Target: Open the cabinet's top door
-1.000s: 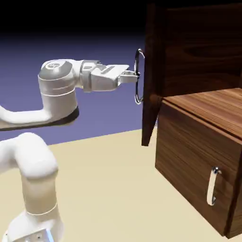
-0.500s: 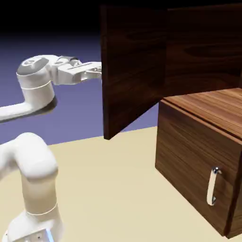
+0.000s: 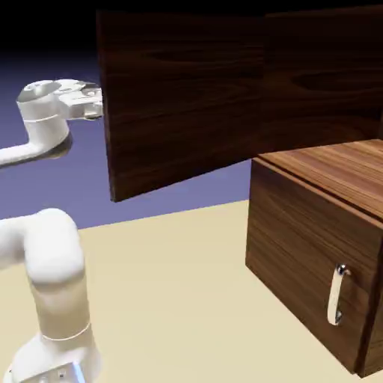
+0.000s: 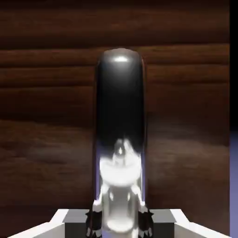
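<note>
- The gripper (image 4: 119, 223) is closed on the handle (image 4: 120, 111), with one grey fingertip on each side of it.
- The handle is shiny chrome; in the hand view it runs upright from the bottom edge to a rounded top end, with bright reflections low down.
- Behind the handle, the top door (image 3: 183, 97) fills most of the hand view with dark brown grain running across; a strip of blue-violet shows at the lower right edge.
- In the exterior view, the top door stands wide open, swung out from the cabinet (image 3: 314, 247) toward the exterior view's left.
- Its free edge is beside the gripper, and its other end meets the dark upper part of the cabinet.
- The door's panel hides the handle and the gripper's tips from the exterior view.
- The arm (image 3: 46, 123) reaches in from the exterior view's left, its hand near the top door's free edge.
- Below and to the exterior view's right, the lower door (image 3: 307, 262) is shut against the cabinet front.
- A short, curved silver handle (image 3: 335, 295) stands upright on that lower door.
- The pale tabletop (image 3: 172, 299) spreads out below.
</note>
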### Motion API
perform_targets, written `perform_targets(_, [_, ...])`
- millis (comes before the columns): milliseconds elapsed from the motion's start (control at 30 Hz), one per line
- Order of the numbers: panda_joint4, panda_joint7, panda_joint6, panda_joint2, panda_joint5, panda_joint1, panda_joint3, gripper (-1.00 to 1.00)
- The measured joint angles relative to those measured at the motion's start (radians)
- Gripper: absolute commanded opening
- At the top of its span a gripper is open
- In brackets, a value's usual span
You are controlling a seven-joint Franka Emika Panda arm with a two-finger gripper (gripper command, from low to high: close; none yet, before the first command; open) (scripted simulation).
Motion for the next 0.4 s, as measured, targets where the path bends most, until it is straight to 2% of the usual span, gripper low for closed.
perform_targets(400, [0.435, -0.050, -0.330, 0.058, 0.136, -0.387, 0.252, -1.00])
